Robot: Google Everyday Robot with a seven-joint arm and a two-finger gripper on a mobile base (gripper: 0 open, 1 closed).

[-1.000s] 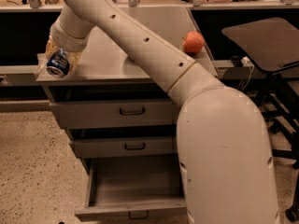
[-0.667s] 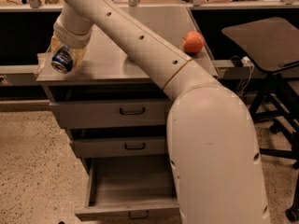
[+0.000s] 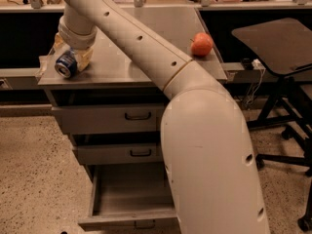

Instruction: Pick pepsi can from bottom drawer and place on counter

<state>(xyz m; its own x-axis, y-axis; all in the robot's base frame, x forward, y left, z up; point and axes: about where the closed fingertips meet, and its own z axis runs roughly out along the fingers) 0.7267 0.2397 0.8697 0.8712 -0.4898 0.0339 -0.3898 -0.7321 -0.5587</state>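
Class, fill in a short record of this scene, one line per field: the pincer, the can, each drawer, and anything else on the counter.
pincer: over the left front corner of the counter, open at the pepsi can
pepsi can: on its side, one end towards the camera; contact with the counter cannot be told
bottom drawer: pulled open
middle drawer: shut
top drawer: shut
red fruit: on the counter, near its right edge

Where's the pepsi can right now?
In the camera view, the pepsi can lies on its side by the open gripper at the front left corner of the counter, far from the red apple at its right edge.
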